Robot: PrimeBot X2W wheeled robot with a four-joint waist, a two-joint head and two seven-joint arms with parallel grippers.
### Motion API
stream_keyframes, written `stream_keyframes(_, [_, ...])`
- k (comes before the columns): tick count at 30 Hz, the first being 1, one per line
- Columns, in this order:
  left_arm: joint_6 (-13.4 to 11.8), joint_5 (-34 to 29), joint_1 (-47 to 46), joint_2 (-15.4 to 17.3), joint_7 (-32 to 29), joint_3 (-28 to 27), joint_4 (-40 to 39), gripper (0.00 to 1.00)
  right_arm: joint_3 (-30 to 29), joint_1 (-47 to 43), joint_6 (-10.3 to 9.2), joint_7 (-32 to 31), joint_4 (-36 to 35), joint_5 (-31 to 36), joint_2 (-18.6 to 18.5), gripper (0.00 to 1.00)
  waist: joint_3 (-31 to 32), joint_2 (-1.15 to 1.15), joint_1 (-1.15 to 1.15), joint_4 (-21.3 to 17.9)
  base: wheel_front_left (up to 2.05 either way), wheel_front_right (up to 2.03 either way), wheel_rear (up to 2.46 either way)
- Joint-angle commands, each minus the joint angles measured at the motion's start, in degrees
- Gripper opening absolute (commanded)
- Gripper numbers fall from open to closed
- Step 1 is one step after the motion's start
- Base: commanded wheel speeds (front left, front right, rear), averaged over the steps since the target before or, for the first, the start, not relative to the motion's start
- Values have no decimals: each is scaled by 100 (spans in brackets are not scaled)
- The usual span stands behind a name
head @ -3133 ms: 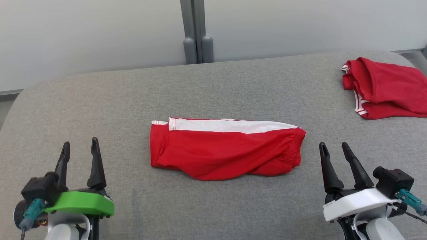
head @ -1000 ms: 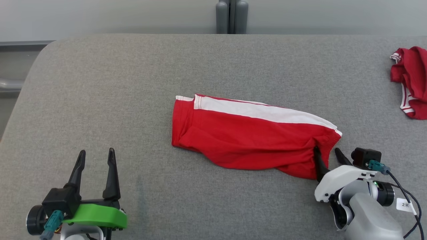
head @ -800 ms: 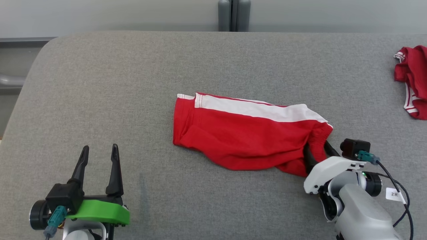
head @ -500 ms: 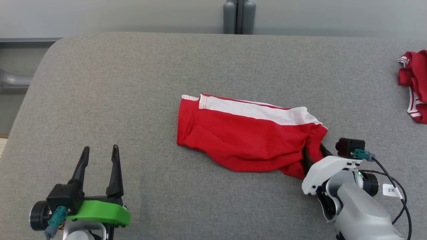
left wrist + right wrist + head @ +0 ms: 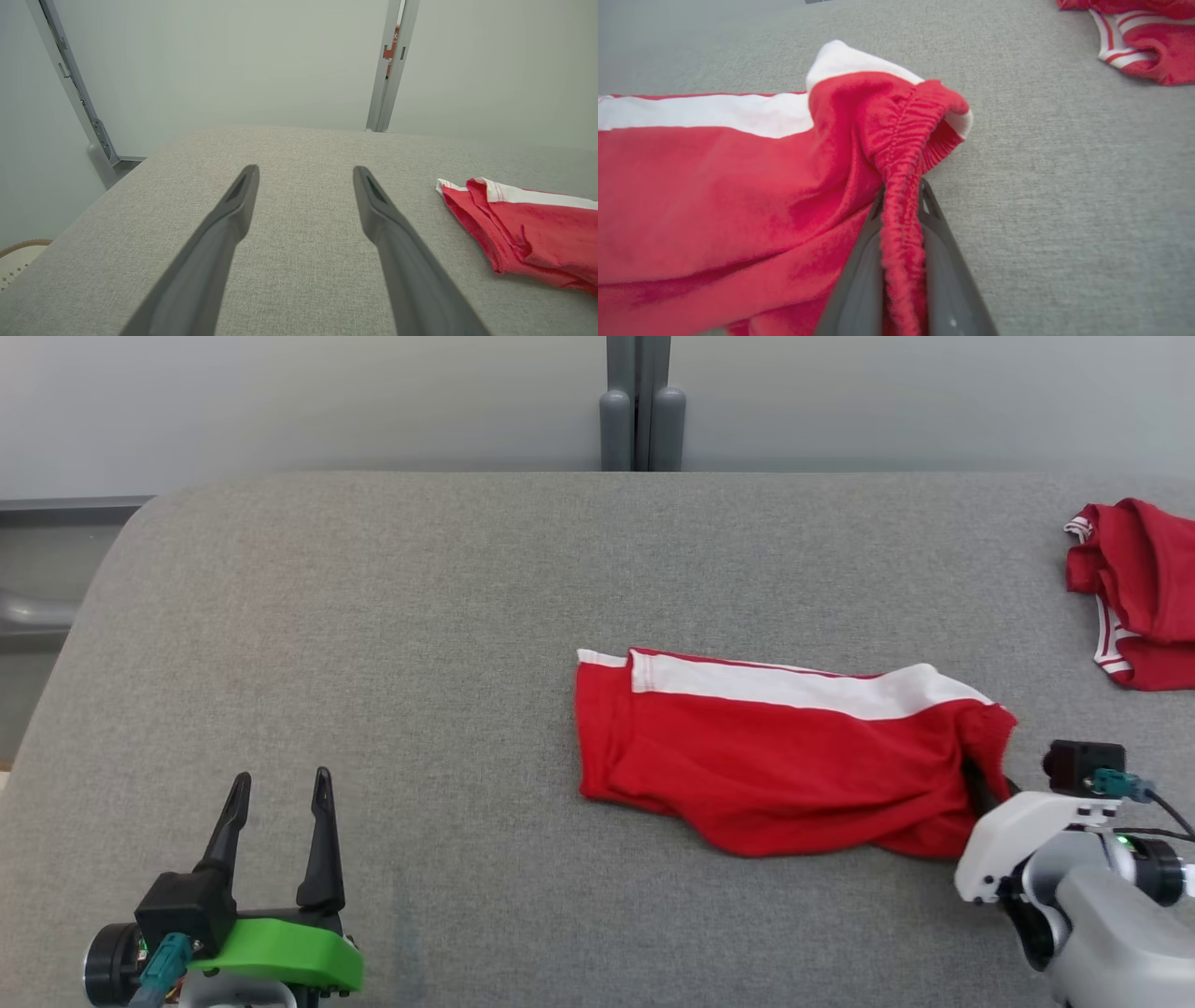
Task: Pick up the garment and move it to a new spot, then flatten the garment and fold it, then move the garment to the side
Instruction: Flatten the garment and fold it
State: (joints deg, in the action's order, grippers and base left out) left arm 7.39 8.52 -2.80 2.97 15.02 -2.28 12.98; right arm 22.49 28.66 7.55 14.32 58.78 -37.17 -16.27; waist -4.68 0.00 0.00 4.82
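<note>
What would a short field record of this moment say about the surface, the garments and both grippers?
surface: grey padded table
garment: red shorts with a white stripe, lying right of centre
right gripper: shut on the elastic waistband at the shorts' right end
left gripper: open, holding nothing, apart from the shorts
other: second red garment, bunched at the far right edge

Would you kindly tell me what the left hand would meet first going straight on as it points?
The way looks free: the left hand points over the grey surface, the red shorts lying off to its right. Past the far edge, probably the pale wall.
</note>
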Motion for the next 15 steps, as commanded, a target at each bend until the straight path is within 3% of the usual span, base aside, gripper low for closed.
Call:
stream_keyframes(1, [16, -20, 91, 3, 15, 2, -11, 100, 5, -86, -14, 39, 28, -62, -192, 0, 80, 0, 0, -64, 0, 0, 0])
stream_keyframes(8, [16, 20, 212, 0, 15, 12, -27, 100, 43, -130, -13, 59, -64, -279, -726, 0, 145, 0, 0, -176, 0, 0, 0])
stream_keyframes(15, [16, 55, 246, -2, 15, 7, 29, 100, 367, 17, -12, 50, -493, -350, -655, 0, 222, 0, 0, -324, 0, 0, 0])
